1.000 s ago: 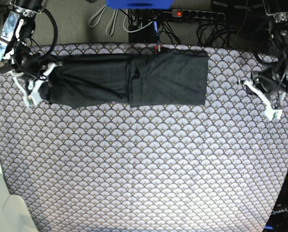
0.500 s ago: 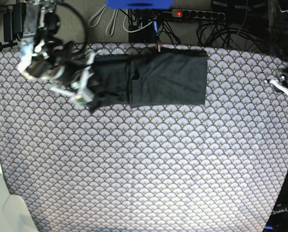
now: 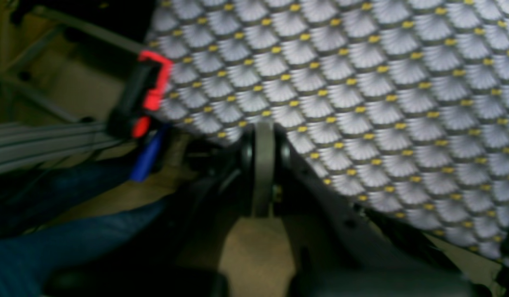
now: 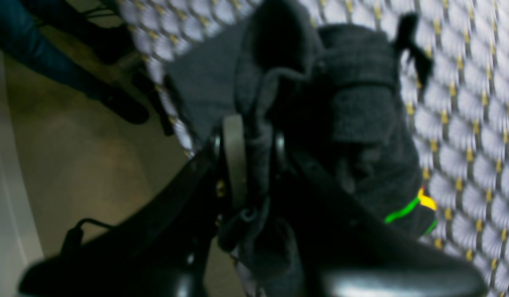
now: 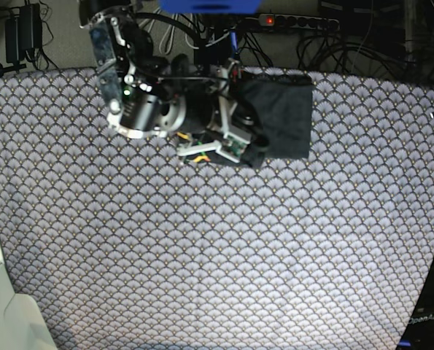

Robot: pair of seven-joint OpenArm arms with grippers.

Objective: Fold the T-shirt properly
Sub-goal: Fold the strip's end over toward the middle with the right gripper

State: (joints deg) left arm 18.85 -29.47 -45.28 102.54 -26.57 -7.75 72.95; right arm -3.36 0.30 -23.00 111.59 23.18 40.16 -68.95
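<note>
Fabric of the T-shirt (image 4: 361, 111) is pinched in our right gripper (image 4: 248, 165), clamped on a bunched fold. Its long axis runs left-right along the table's (image 5: 217, 255) far edge. Green-yellow logo lines (image 4: 407, 208) show; no readable writing. Left gripper (image 3: 262, 165) is closed, empty.

dark charcoal T-shirt (image 5: 282, 117) folded into a narrow band near the far edge of the tabletop, one end bunched and lifted over the rest, bit of green-yellow line logo peeking out underneath
</note>
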